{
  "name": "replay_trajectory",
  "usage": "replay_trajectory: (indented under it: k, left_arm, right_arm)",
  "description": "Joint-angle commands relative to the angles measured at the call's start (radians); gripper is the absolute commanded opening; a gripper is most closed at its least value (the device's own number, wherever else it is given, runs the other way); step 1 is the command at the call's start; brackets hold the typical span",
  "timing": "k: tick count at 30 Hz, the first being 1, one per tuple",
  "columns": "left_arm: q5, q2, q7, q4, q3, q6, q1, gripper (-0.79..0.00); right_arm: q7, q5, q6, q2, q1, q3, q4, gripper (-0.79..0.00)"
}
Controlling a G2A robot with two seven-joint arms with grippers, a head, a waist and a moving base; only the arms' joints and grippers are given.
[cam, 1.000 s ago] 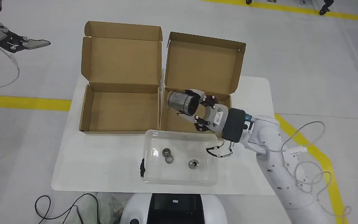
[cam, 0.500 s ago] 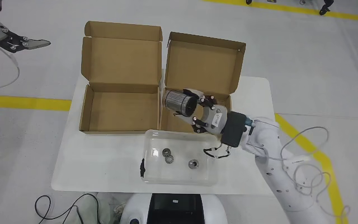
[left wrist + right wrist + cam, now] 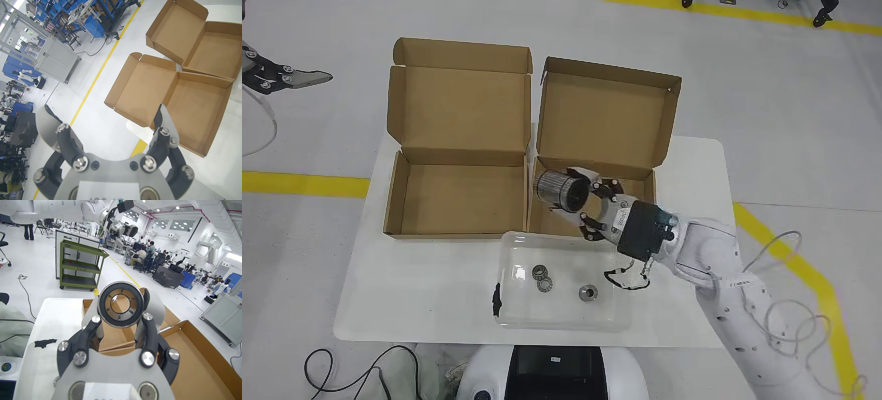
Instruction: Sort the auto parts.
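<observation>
Nearest the robot, at the lower centre of the top view, a clear plastic tray (image 3: 510, 305) sits on the white bench (image 3: 692, 170), probably as the supply to sort from. It holds three small metal parts: two toothed rings (image 3: 540, 271) lying just beside each other, and one round knob-like piece (image 3: 587, 293) apart to their right. Just beyond the tray, the right arm's jaws are closed around a ribbed silver metal cylinder with a black-rimmed hollow bore (image 3: 560, 190), the only one of its kind. They grip it across its sides and hold it lying level above the left part of the right-hand brown cardboard box (image 3: 604, 115), which looks like the spot chosen for setting it down. There are two such boxes. The left-hand brown cardboard box (image 3: 457, 200) stands close against it, and both have their lids folded back, most likely so parts can go in from above. No part shows in either. Far off at the upper left edge, the left arm's jaws are spread wide and empty, out over the floor beside the bench.
</observation>
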Motion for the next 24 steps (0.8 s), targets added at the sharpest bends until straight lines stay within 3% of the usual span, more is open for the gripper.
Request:
replay_trajectory:
  k: [1, 12, 24]
  left_arm:
    - [0.000, 0.000, 0.000, 0.000, 0.000, 0.000, 0.000, 0.000]
    - [0.000, 0.000, 0.000, 0.000, 0.000, 0.000, 0.000, 0.000]
    - [0.000, 0.000, 0.000, 0.000, 0.000, 0.000, 0.000, 0.000]
  right_arm:
    - [0.013, 0.006, 0.002, 0.000, -0.007, -0.002, 0.005, -0.785]
    - [0.077, 0.064, -0.029, 0.000, 0.021, -0.009, 0.159, -0.785]
    - [0.259, 0.141, -0.023, -0.011, 0.105, -0.040, 0.318, -0.785]
